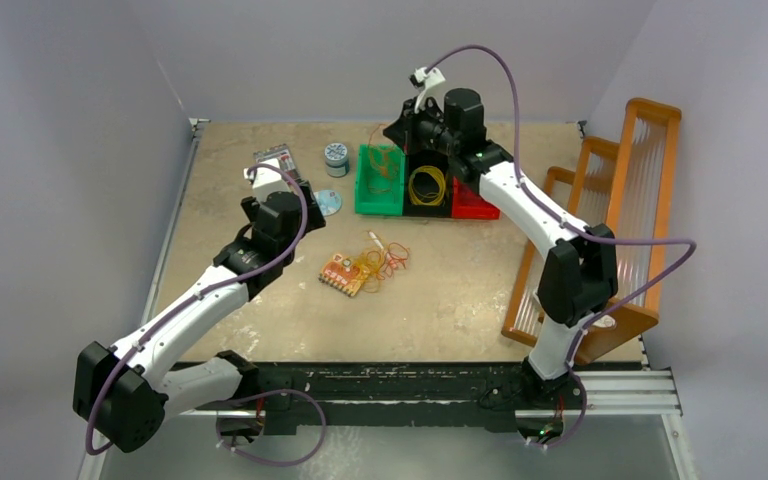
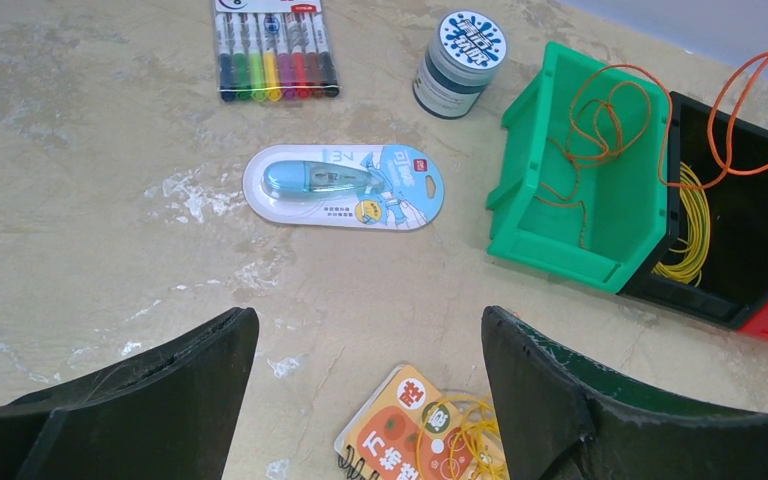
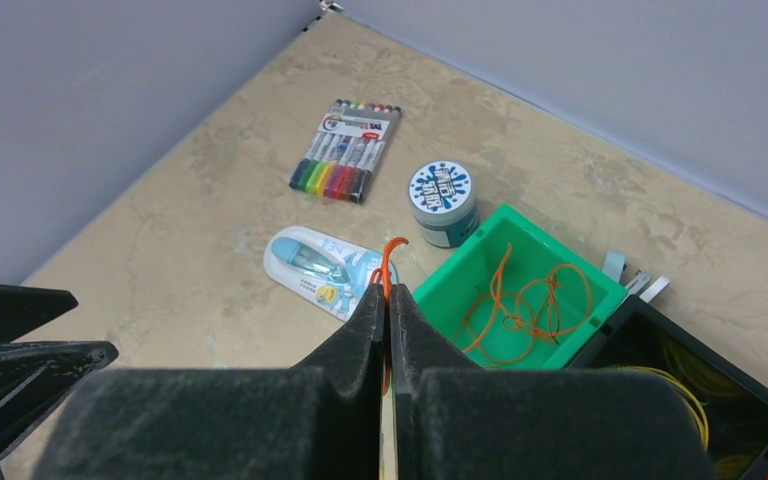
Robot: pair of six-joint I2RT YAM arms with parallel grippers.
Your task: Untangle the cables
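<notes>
A tangle of yellow and red cables (image 1: 382, 262) lies mid-table, partly over an orange spiral notebook (image 1: 344, 272). Loose orange cables (image 3: 525, 305) sit in the green bin (image 1: 364, 195), and a yellow coil (image 2: 695, 230) sits in the black bin (image 1: 427, 208). My right gripper (image 3: 388, 292) hangs above the green bin, shut on a thin orange cable (image 3: 391, 255) that loops out past the tips. The same strand (image 2: 750, 80) runs down into the green bin. My left gripper (image 2: 365, 325) is wide open above the table with nothing in it, the notebook (image 2: 415, 435) and yellow loops (image 2: 470, 435) below its fingers.
A marker pack (image 2: 275, 50), a small round jar (image 2: 460, 62) and a correction-tape package (image 2: 345, 185) lie left of the bins. A red bin (image 1: 475, 205) adjoins the black one. An orange-framed rack (image 1: 615, 200) stands at the right edge. Walls enclose the back and sides.
</notes>
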